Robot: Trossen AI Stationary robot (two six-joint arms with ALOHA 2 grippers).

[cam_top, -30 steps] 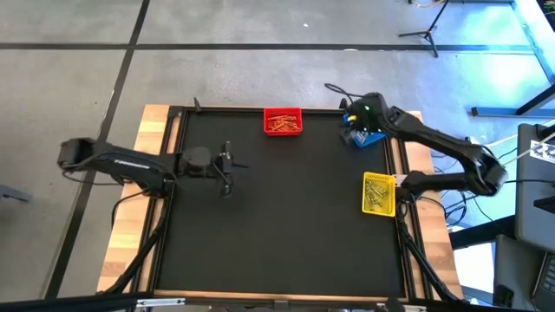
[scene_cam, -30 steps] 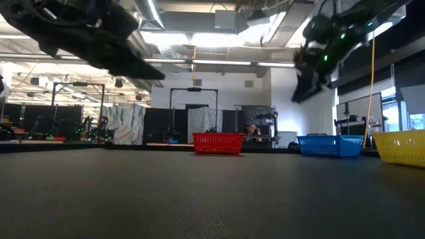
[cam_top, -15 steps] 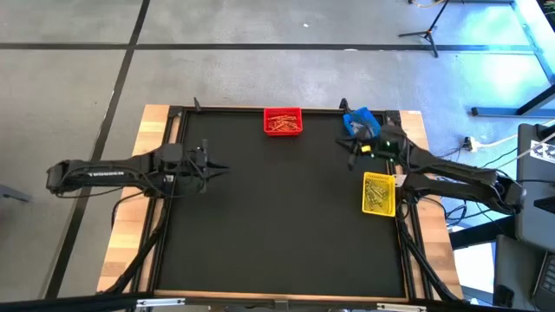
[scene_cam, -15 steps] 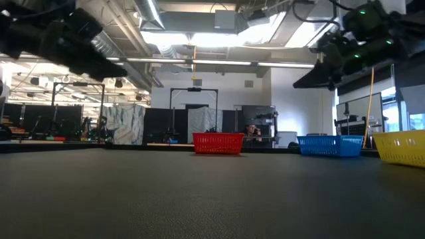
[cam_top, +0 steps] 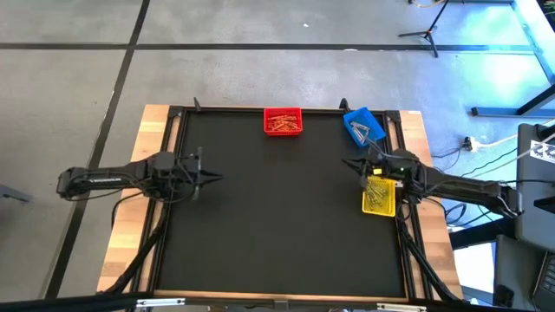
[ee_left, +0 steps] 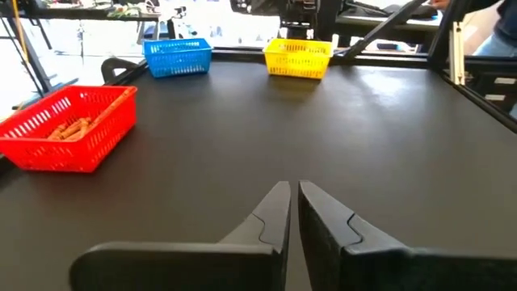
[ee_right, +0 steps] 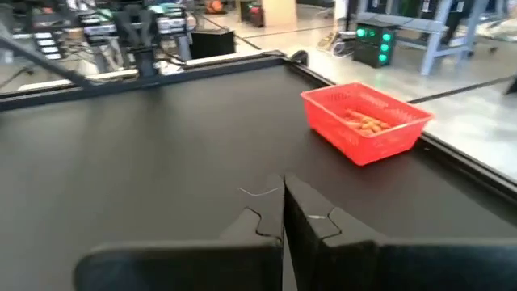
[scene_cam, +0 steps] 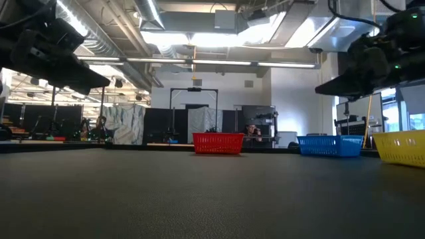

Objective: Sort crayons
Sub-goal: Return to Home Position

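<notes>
Jaws pressed together, nothing held, on left gripper (cam_top: pixel 208 174) above black mat (cam_top: pixel 277 225) near left edge. Same on right gripper (cam_top: pixel 355 165), just beside yellow bin (ee_left: pixel 297 65). Crayons (cam_top: pixel 282 123) heaped in red bin (ee_left: pixel 48 153) at far edge; more in yellow bin. Blue bin (ee_left: pixel 178 61) at far right corner.

Bright ceiling strip lights (scene_cam: pixel 199 40) at the low view's top turn the left gripper (scene_cam: pixel 99 81) and right gripper (scene_cam: pixel 325 88) into dark silhouettes, while pale glare washes the floor (cam_top: pixel 494 61) at the high view's upper right.
</notes>
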